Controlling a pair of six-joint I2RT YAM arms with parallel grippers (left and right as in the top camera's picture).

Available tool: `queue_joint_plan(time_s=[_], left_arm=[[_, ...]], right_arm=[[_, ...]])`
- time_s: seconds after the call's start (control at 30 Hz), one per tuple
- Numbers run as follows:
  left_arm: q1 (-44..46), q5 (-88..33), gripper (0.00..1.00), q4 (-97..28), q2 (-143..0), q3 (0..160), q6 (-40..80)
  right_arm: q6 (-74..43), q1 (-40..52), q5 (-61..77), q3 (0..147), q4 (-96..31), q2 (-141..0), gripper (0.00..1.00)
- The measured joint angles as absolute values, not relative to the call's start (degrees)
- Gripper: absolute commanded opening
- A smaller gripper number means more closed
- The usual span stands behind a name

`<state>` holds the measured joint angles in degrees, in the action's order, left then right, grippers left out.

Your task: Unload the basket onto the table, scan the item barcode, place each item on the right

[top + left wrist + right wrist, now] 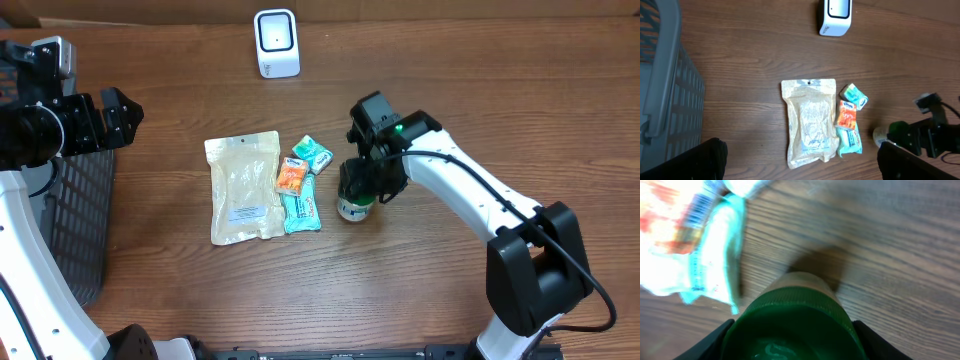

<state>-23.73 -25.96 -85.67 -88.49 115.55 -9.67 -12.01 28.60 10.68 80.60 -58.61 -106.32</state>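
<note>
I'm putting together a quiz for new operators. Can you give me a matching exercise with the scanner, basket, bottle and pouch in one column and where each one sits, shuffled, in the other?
Things:
1. scanner
2. basket
3. bottle
4. pouch

Places:
A. between the right fingers
B. lying flat beside the small packets
C. standing alone at the far side
D. at the far left

Pairs: 1-C, 2-D, 3-A, 4-B

A dark brown wood-grain table [480, 90] fills the view under even light.
</note>
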Motion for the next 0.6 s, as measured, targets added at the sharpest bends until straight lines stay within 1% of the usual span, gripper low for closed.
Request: queue_joint_plan(time_s=[0.13,0.33,0.6], left_arm=[[-23.73,-25.96,1.00,-85.67,-88.49,115.55,-9.67],[-23.73,-25.96,0.99,-85.67,-88.49,115.55,-9.67],[-23.73,-25.98,0.99,-85.67,-88.49,115.55,-9.67]], right_arm=[[-11.99,28.58,11.70,83.94,-59.40,-104.49,0.47],[-11.97,28.60,12.03,85.17,-59.64,-99.20,0.48],[-11.97,28.60,12.21,85.30,-59.88,-98.54,0.48]])
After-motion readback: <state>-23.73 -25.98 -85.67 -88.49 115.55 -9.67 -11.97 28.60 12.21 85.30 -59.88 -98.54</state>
